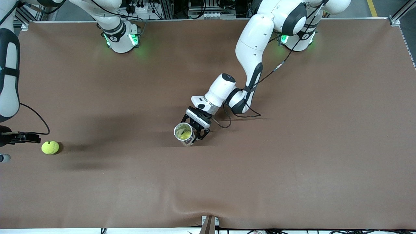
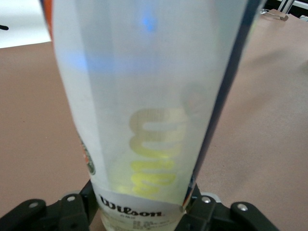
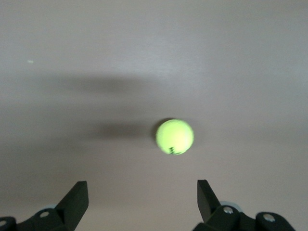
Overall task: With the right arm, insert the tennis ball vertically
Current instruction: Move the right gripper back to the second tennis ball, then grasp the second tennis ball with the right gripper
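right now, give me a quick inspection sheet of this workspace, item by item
surface: brown table cover, rippled at the edge nearest the front camera
job's things: tennis ball lying loose at the right arm's end of the table; clear Wilson can, mouth open, near the table's middle, a ball inside it
clutter: nothing seen
grippers: left gripper around the can, its fingers on either side of the can; right gripper open, above the loose ball and holding nothing
cables: thin black cable hanging from the right arm; another looping on the table by the left wrist
surroundings: metal framing and wiring by the arm bases
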`<control>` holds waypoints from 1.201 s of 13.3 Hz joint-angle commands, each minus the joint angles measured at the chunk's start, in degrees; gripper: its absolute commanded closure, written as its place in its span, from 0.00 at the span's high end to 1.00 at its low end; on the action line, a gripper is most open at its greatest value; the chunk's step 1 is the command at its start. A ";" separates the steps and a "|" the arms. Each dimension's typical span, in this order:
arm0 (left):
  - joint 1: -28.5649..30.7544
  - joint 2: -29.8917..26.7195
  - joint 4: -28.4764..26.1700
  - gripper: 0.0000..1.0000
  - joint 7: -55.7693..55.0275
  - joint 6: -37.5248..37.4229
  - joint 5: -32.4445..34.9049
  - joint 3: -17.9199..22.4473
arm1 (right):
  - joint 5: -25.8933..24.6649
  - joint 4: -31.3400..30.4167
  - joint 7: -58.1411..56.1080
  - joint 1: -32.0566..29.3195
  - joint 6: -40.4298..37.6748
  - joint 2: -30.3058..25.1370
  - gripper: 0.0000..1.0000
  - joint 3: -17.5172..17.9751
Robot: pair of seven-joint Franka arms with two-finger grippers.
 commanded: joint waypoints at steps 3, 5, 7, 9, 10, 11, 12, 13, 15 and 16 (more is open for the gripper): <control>-0.87 1.51 1.67 0.72 -0.22 0.57 -1.40 0.92 | -1.25 -6.43 -8.95 -4.96 11.91 1.58 1.00 1.05; -0.87 1.59 1.67 0.72 -0.22 0.57 -1.49 0.92 | -0.64 -10.36 -9.41 -6.71 17.96 2.03 1.00 1.23; -0.87 1.51 1.67 0.72 -0.22 0.57 -1.49 0.92 | 0.33 -14.42 -9.41 -7.33 24.03 2.38 1.00 1.40; -0.87 1.59 1.67 0.72 -0.22 0.57 -1.49 0.92 | 0.69 -17.14 -9.68 -8.03 27.91 3.43 1.00 1.49; -0.87 1.51 1.67 0.72 -0.22 0.57 -1.49 0.92 | 2.34 -17.77 -9.59 -8.04 29.32 3.70 1.00 1.93; -0.87 1.51 1.67 0.72 -0.22 0.57 -1.40 0.92 | 6.36 -17.95 -9.76 -7.95 29.77 4.31 1.00 1.93; -0.87 1.59 1.67 0.72 -0.22 0.57 -1.49 0.92 | 7.88 -17.95 -9.94 -7.78 29.78 4.58 1.00 1.93; -0.87 1.51 1.67 0.72 -0.22 0.57 -1.40 0.92 | 8.24 -17.95 -10.29 -7.78 29.78 5.02 1.00 2.02; -0.87 1.59 1.67 0.72 -0.22 0.57 -1.40 0.92 | 8.33 -17.86 -11.08 -7.95 30.12 5.28 1.00 2.02; -0.87 1.51 1.67 0.72 -0.22 0.57 -1.40 0.92 | 8.33 -17.86 -12.21 -7.95 30.91 5.63 1.00 2.02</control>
